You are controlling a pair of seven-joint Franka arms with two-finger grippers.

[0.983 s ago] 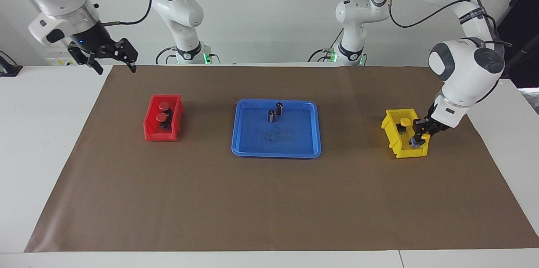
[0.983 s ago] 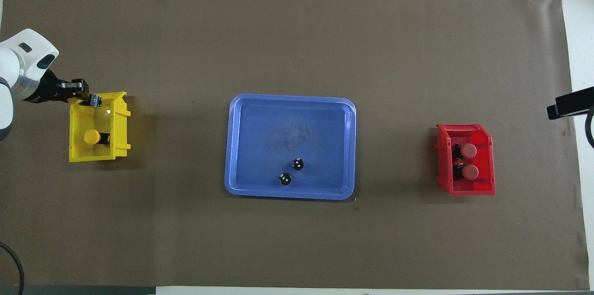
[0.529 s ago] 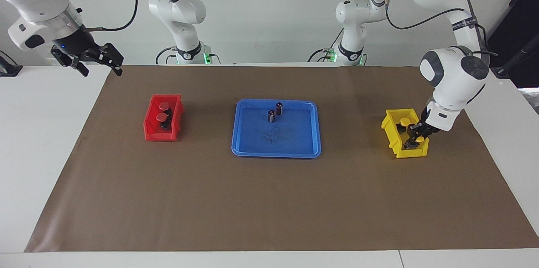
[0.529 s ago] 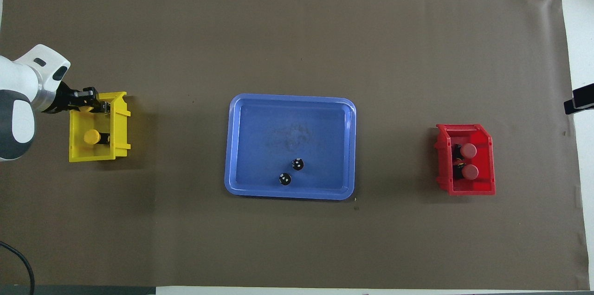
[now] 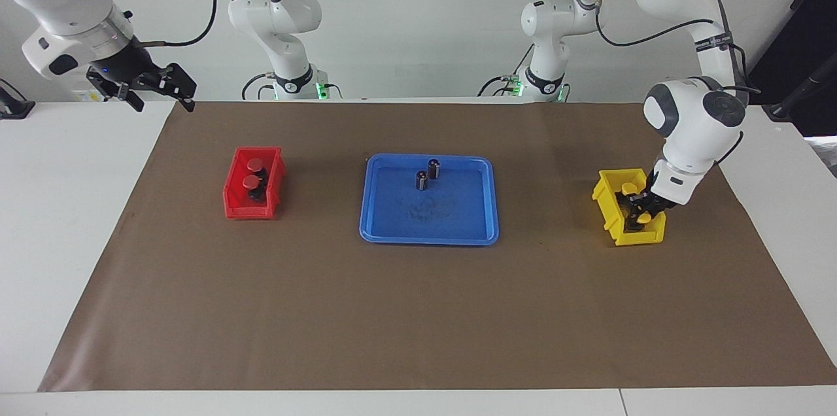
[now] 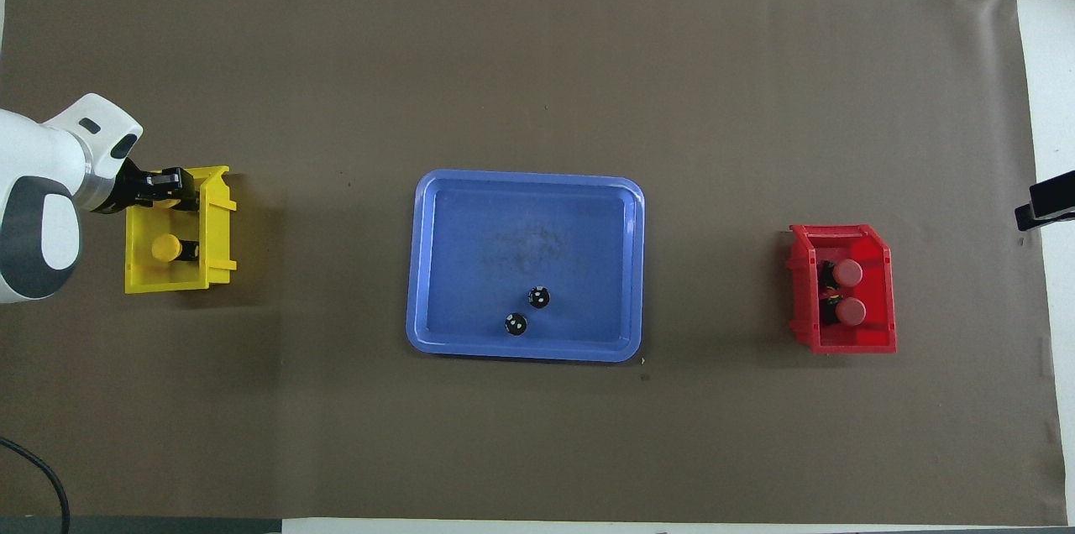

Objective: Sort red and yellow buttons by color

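Two red buttons sit in the red bin toward the right arm's end of the table. One yellow button lies in the yellow bin toward the left arm's end, also seen as a yellow button in the facing view. My left gripper reaches down into that bin at the part farther from the robots. The hand partly hides a second yellow button at its tips. My right gripper hangs open and empty, high over the mat's corner.
A blue tray lies mid-table between the two bins. Two dark capless cylinders stand in the part of it nearer the robots. Brown mat covers most of the table.
The left gripper has sunk deeper into the yellow bin, taking with it the yellow button it held a second ago. The right gripper has shifted a little while staying raised and open.
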